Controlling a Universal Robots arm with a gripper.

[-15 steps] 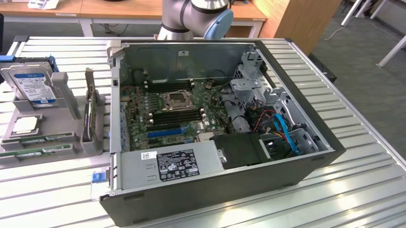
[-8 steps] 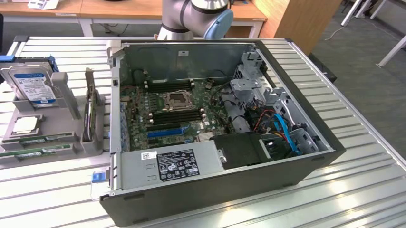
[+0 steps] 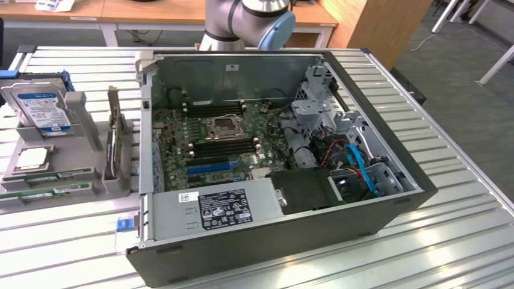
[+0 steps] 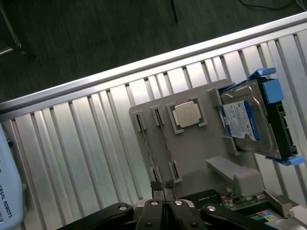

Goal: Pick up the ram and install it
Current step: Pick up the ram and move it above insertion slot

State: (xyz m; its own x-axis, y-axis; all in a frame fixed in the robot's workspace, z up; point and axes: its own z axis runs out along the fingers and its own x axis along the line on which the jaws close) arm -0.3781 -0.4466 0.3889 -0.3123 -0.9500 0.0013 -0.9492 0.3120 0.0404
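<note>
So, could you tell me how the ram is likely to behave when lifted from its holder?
The ram is a thin, narrow board, so it is probably stiff and light. It stands on edge in slots of the holder, so once free it would likely tip over if left unsupported. Its bare circuitry suggests it may be fragile under a hard squeeze.

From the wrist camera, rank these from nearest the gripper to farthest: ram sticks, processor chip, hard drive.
1. Ram sticks, slotted in the grey holder, just ahead of the gripper.
2. Processor chip, in its recess beside the sticks' far ends.
3. Hard drive, upright at the holder's far corner.
</note>
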